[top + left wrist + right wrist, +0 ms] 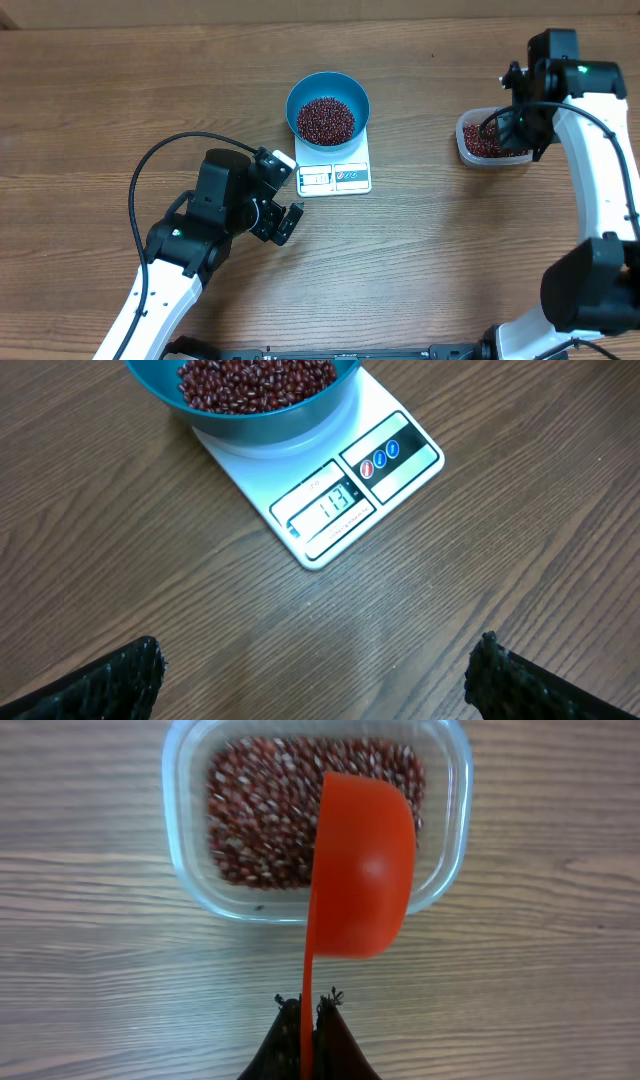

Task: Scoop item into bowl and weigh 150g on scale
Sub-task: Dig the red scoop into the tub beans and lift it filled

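Right jaws pinch scoop [360, 870] — seemingly empty — over tub [448, 830] of beans [260, 820].

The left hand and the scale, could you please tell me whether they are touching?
Apart. The left wrist view shows bare table between the open left hand and the scale's near edge.

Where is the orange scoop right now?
In the right wrist view, the orange scoop is pinched in the right gripper, over the clear tub of beans, far right of the scale.
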